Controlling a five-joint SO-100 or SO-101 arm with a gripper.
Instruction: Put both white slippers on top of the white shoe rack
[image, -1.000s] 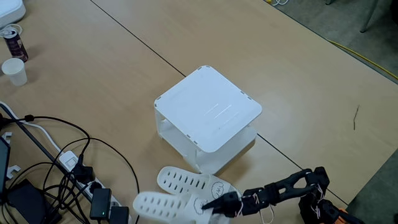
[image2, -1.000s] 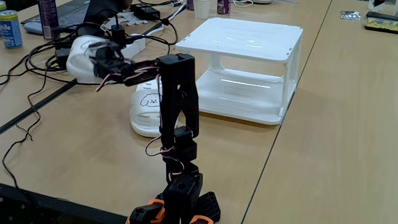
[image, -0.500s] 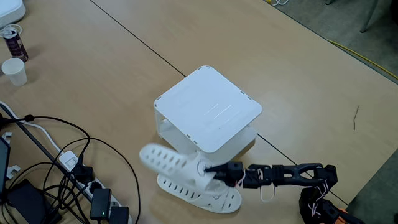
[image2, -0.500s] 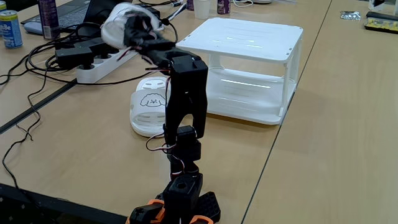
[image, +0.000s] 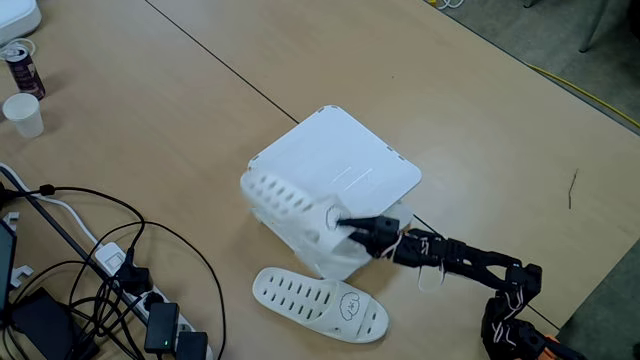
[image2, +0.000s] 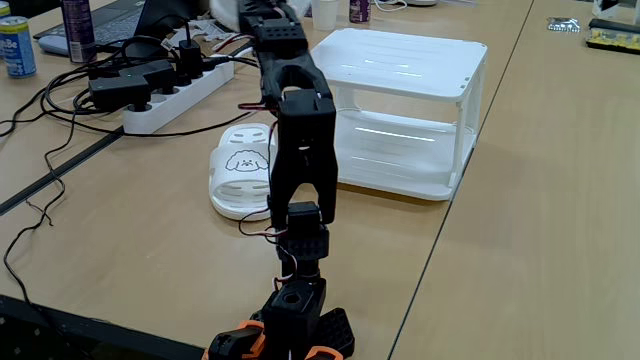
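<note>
The white shoe rack (image: 340, 165) stands mid-table, its flat top bare; in the other fixed view the rack (image2: 400, 62) is behind the arm. My gripper (image: 345, 224) is shut on one white slipper (image: 285, 200), held in the air over the rack's near-left edge, slotted side showing. The second white slipper (image: 318, 303) lies flat on the table in front of the rack, its cartoon face visible (image2: 240, 165). Seen from the side, the gripper (image2: 258, 14) is raised to the frame's top edge, level with the rack's top or above it.
A power strip (image2: 170, 85) with tangled black cables (image: 110, 270) lies left of the slipper. A paper cup (image: 22, 113) and a can (image: 20, 65) stand far left. A table seam (image: 220, 65) runs diagonally. The table edge is at the right.
The gripper has lifted the slipper from beside its mate and swung it up and toward the rack. The arm has stretched out. The other slipper stays on the table.
</note>
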